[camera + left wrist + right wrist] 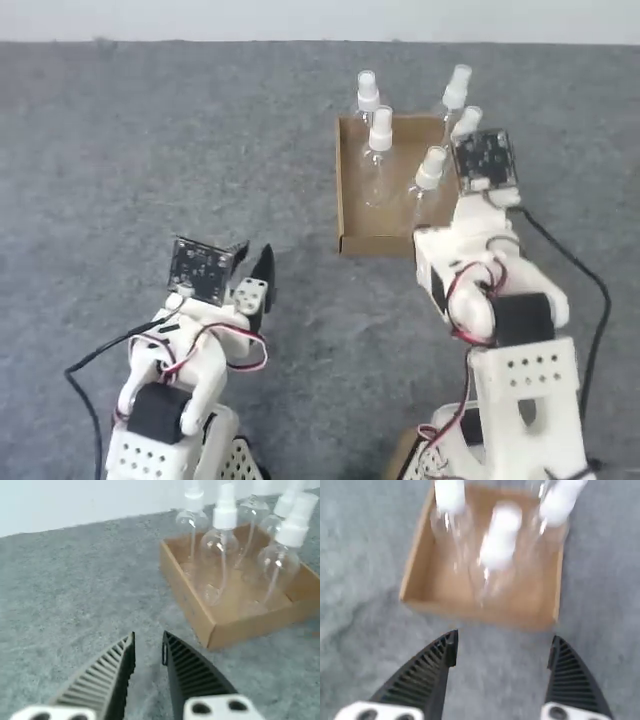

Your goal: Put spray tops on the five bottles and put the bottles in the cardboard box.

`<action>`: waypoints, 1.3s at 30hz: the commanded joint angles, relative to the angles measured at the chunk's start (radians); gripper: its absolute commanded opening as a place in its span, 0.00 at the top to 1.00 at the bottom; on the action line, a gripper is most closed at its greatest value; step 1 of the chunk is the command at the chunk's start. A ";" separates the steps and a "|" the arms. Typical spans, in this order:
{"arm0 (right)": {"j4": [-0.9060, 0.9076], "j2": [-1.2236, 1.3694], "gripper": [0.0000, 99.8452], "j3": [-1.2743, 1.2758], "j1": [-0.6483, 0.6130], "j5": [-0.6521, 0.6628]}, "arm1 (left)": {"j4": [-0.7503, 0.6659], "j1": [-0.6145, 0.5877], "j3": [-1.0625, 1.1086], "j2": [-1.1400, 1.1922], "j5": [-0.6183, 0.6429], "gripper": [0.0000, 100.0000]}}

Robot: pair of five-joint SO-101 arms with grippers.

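Several clear bottles with white spray tops (380, 128) stand upright in the shallow cardboard box (348, 215). In the left wrist view the same bottles (220, 555) fill the box (200, 615), which lies ahead of my left gripper (148, 642). That gripper is open by a narrow gap, holds nothing, and sits well above the carpet. My right gripper (504, 637) is wide open and empty, hovering just before the box's near wall (470, 611), with the bottles (497, 542) beyond it. In the high view the right arm (470, 250) stands beside the box's near right corner.
Grey carpet (150, 150) covers the whole table. The left arm (210, 290) is at the front left, well apart from the box. Open carpet lies to the left of the box and between the two arms.
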 commanded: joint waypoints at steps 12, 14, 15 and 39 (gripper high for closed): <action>0.140 -0.610 0.98 0.434 0.222 0.269 | 0.060 -0.354 -0.125 -0.014 0.005 0.92; 0.163 -0.667 0.98 0.440 0.222 0.287 | 0.097 -0.379 -0.127 -0.014 0.005 0.92; 0.171 -0.693 0.98 0.443 0.222 0.298 | 0.115 -0.388 -0.125 -0.014 0.005 0.92; 0.024 -0.878 0.98 0.953 0.222 0.316 | 0.014 -0.559 0.291 -0.008 -0.288 0.99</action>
